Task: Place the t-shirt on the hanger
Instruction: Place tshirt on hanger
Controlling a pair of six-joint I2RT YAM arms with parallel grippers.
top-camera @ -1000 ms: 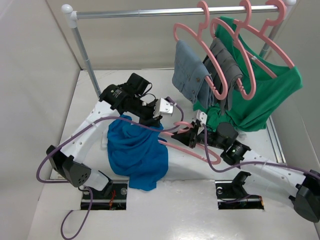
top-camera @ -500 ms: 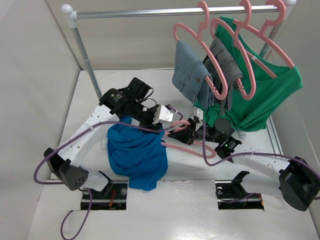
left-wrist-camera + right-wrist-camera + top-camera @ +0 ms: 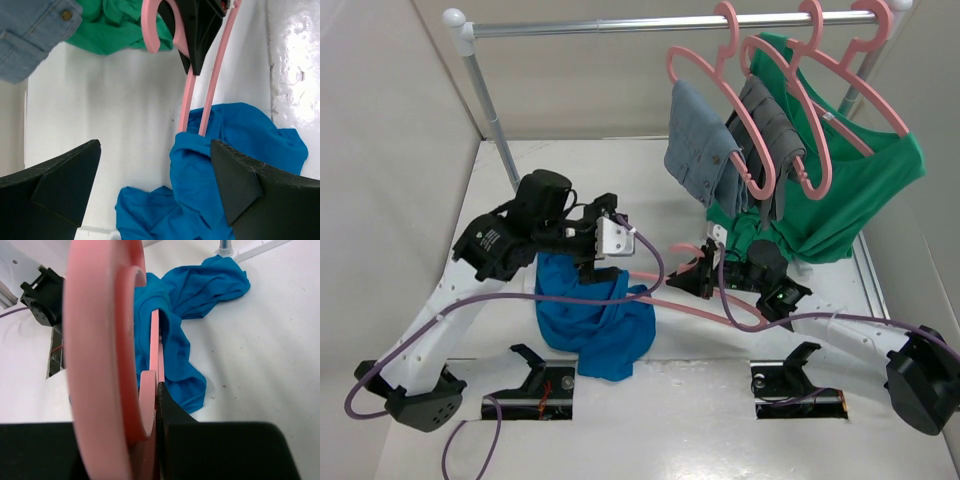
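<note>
The blue t-shirt (image 3: 595,315) lies crumpled on the white table, with one arm of the pink hanger (image 3: 695,302) pushed into its cloth. My right gripper (image 3: 697,275) is shut on the hanger near its hook. In the right wrist view the hanger (image 3: 100,365) fills the left, its bars running into the t-shirt (image 3: 172,345), pinched at my gripper (image 3: 157,390). My left gripper (image 3: 598,262) hovers over the shirt's upper edge, open. In the left wrist view its fingers (image 3: 60,185) stand wide apart around the t-shirt (image 3: 235,150) and the hanger (image 3: 192,95), touching neither.
A metal clothes rail (image 3: 670,22) spans the back, its post (image 3: 495,120) at the left. On it hang a denim garment (image 3: 700,140), a grey garment (image 3: 775,140) and a large green shirt (image 3: 850,190) on pink hangers, just behind my right gripper.
My left gripper has opened, let go of the t-shirt and drawn back upward. The right gripper still holds the hanger, now shifted slightly down.
</note>
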